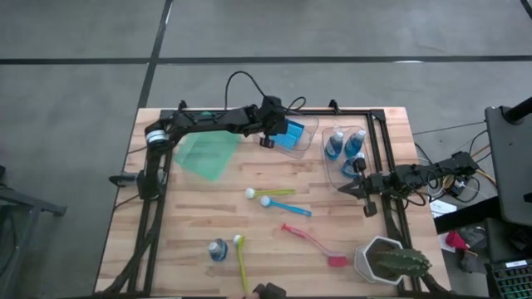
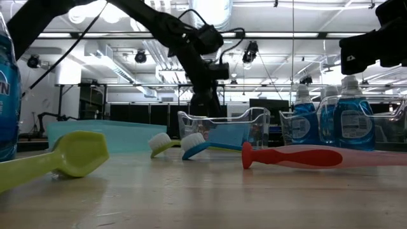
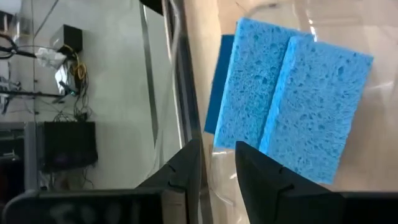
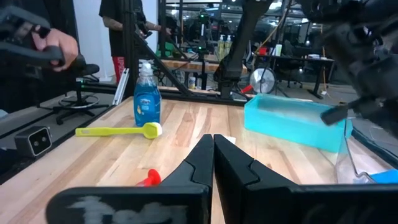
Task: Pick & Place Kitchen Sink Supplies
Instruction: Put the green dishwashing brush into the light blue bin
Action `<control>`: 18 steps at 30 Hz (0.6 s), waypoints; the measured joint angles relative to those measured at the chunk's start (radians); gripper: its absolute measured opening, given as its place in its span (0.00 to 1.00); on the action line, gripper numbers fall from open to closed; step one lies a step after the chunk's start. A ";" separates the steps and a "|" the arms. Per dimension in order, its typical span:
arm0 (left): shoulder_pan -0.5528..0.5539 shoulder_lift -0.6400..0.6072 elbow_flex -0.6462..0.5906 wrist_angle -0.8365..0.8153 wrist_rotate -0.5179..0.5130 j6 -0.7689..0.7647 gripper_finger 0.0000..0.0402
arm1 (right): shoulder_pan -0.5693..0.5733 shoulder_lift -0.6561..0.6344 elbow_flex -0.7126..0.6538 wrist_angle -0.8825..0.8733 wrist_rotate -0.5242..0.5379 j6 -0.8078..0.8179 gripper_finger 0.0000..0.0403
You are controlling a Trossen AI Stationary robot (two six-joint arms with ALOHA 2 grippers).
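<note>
My left gripper (image 1: 268, 139) (image 3: 217, 165) hovers at the left wall of a clear bin (image 1: 309, 141), its fingers a narrow gap apart. Two light-blue sponges (image 3: 292, 106) (image 1: 291, 133) lie side by side in that bin. My right gripper (image 1: 345, 188) (image 4: 213, 152) is shut and holds nothing; it hangs above the table's right side. Blue-liquid bottles (image 1: 345, 145) (image 2: 337, 121) stand in a second clear bin. One bottle (image 1: 218, 249) (image 4: 147, 96) stands near the front edge. A yellow-green brush (image 1: 274, 193), a blue brush (image 1: 287, 205), a red brush (image 1: 312, 243) and another yellow-green brush (image 1: 241, 262) lie flat on the wood.
A green bin (image 1: 206, 156) (image 4: 292, 121) sits left of the sponge bin. A cactus in a white pot (image 1: 391, 262) stands at the near right corner. A black frame (image 1: 378, 149) runs along the table's edges. A person (image 4: 43, 50) shows beyond the table.
</note>
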 joint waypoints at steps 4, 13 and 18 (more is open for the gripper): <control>-0.011 -0.051 0.000 -0.028 0.005 -0.040 0.25 | 0.000 0.001 0.000 0.000 0.001 0.000 0.02; -0.074 -0.182 0.000 -0.151 0.243 -0.261 0.25 | 0.000 0.006 0.000 0.000 0.002 0.000 0.02; -0.128 -0.220 0.000 -0.194 0.364 -0.342 0.25 | 0.000 0.006 0.000 0.000 0.003 0.000 0.02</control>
